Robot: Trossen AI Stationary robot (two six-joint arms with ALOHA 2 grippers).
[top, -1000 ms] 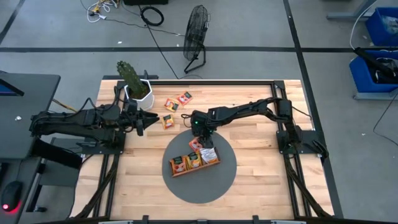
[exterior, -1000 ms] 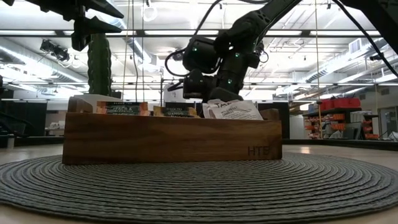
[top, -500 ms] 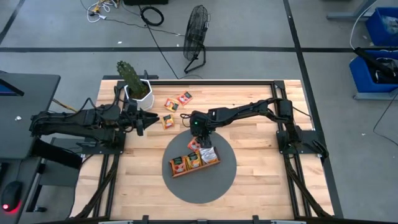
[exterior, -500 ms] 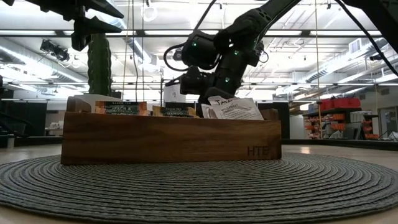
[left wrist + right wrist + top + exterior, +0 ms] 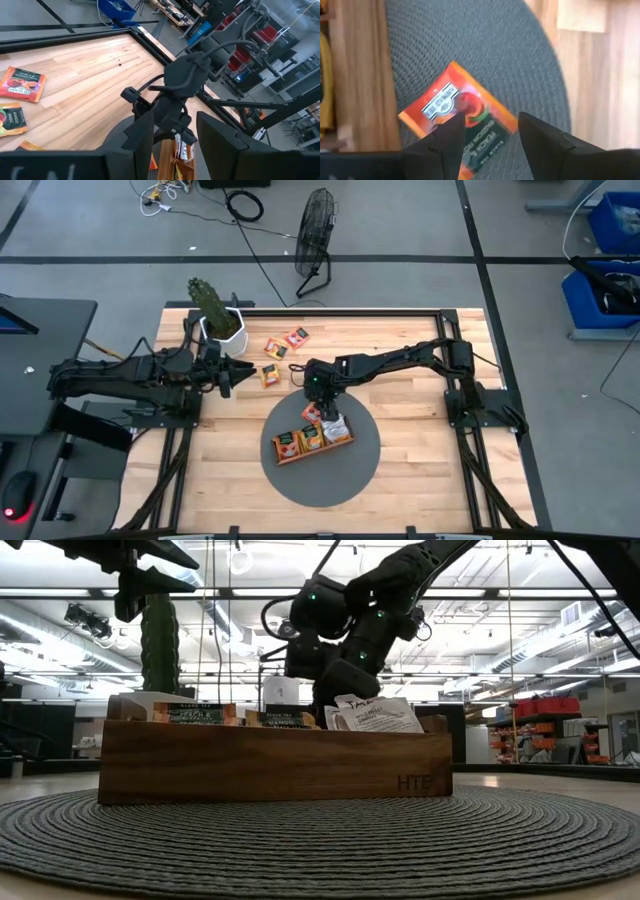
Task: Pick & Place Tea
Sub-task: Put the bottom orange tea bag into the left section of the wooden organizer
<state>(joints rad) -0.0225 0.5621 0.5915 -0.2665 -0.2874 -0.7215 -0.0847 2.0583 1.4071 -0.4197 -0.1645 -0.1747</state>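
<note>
Wooden table seen from above: right gripper hung at centre frame over orange tea sachet lying on grey round mat, just above wooden tray of sachets; left gripper waited left of centre, near loose sachets and potted cactus. Low view: tray centre frame, white sachet poking out. Left wrist: fingers apart, empty. Right wrist: fingers parted above the sachet, not clamped.
</note>
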